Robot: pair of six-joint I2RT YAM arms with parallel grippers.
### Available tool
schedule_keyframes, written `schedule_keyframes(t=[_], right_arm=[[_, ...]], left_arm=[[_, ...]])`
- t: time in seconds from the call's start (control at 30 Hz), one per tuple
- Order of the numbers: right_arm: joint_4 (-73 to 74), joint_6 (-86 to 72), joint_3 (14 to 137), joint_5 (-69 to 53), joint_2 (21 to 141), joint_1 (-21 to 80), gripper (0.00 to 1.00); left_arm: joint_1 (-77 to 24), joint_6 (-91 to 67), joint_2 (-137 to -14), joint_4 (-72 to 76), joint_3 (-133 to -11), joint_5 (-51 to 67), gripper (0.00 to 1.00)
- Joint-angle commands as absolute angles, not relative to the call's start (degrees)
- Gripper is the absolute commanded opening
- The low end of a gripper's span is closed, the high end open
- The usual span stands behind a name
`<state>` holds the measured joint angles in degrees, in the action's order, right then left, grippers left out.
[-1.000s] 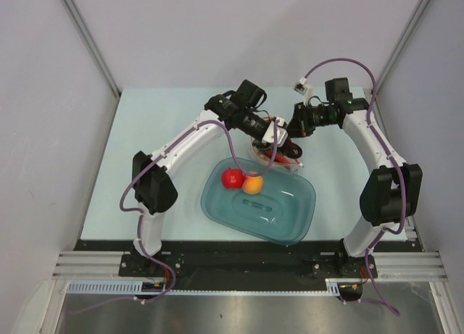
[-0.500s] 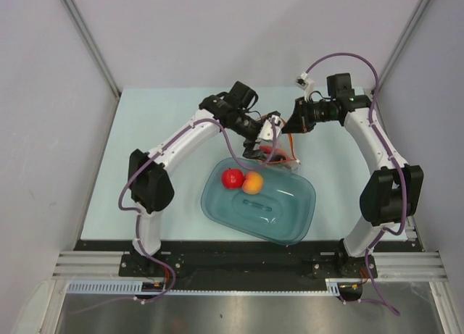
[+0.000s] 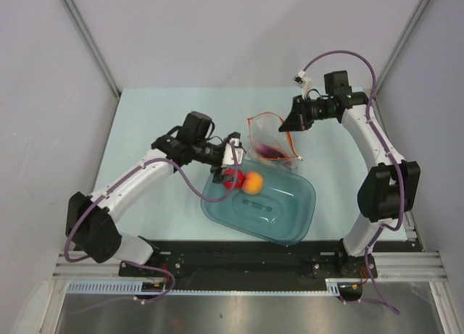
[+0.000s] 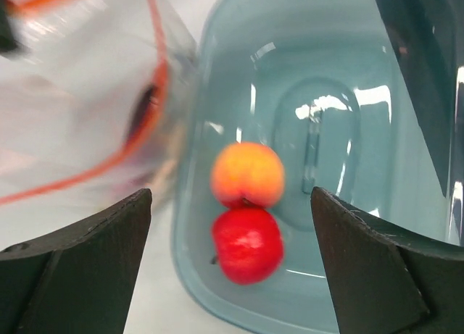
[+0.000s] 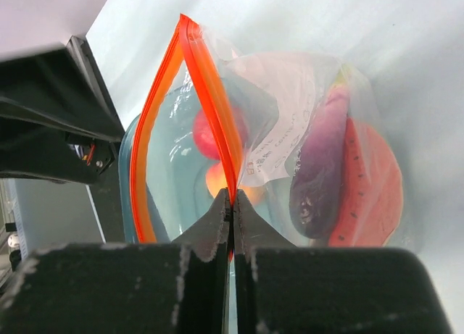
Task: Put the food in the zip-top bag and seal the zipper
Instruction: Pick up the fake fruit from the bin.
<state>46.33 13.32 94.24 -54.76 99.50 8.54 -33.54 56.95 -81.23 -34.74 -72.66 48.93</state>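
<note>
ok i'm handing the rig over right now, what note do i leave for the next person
Left hand: open, above the red apple in the teal tub.
Right hand: shut on the zipper, with the zip-top bag mouth open.
Done: purple eggplant and red-orange wedge slice are in the bag.
Left: move the apple and the orange fruit, both in the tub, into the bag, then seal the zipper.

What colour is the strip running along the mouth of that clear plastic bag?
Red-orange; the zipper strip shows best in the right wrist view.
</note>
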Motion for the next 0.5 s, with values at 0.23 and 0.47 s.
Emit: schedule_keyframes(t=[0.23,0.47], right_arm=[[46.93,12.39,97.91,-54.84,101.25,9.14,0.0],[46.41,11.95,97.12,-53.79,101.25,9.4,0.0]], left_arm=[[-34.89,52.74,-91.13,-18.9,-63.28,38.33,0.93],[-38.66,53.43,-95.44,-16.43,-62.58,38.06,0.99]])
